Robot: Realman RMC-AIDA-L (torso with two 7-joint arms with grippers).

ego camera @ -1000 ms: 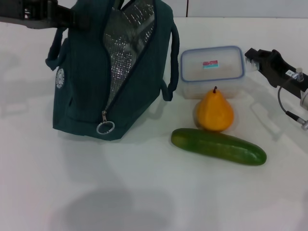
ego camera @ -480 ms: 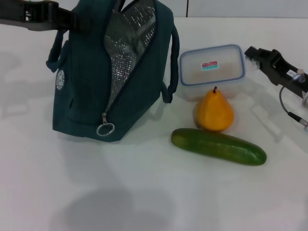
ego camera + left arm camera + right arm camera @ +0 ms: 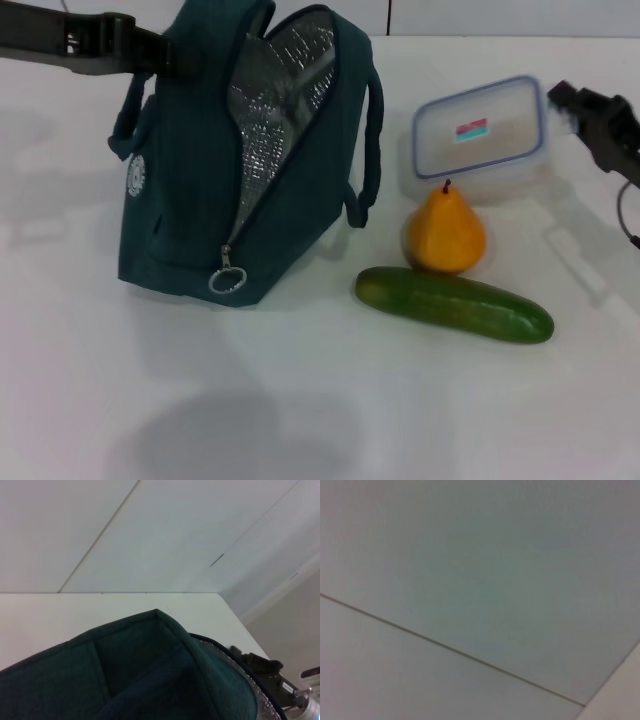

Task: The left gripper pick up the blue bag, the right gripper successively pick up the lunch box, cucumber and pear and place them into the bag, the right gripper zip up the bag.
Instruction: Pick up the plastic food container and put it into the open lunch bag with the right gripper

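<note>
Jaws of the left gripper (image 3: 165, 55) press into the top left edge of the blue bag (image 3: 190, 190), closed on the fabric there and holding the bag upright on the white table (image 3: 300, 400). Its black arm reaches in from the far left. The bag stands at the left of the scene with its zipper undone, so the silver foil lining (image 3: 270, 110) shows through the long slanting opening, and the silver ring pull (image 3: 228, 281) hangs at the low near end of the zip. A small white round logo (image 3: 134, 175) sits on the bag's left side, and a strap handle (image 3: 371, 150) loops down its right side. The right gripper (image 3: 570, 100) is at the far right, its tip at the right edge of the lunch box (image 3: 480, 140); its jaws clamp the box there. The lunch box looks tilted, its blue-rimmed lid and small pink and teal sticker (image 3: 471, 130) facing up. Just near of it stands the pear (image 3: 445, 232), stem up, and nearer again the cucumber (image 3: 453, 304) lies across, just beside the pear's base. In the left wrist view the bag's teal fabric fills the lower part, with the other arm showing beyond it.
</note>
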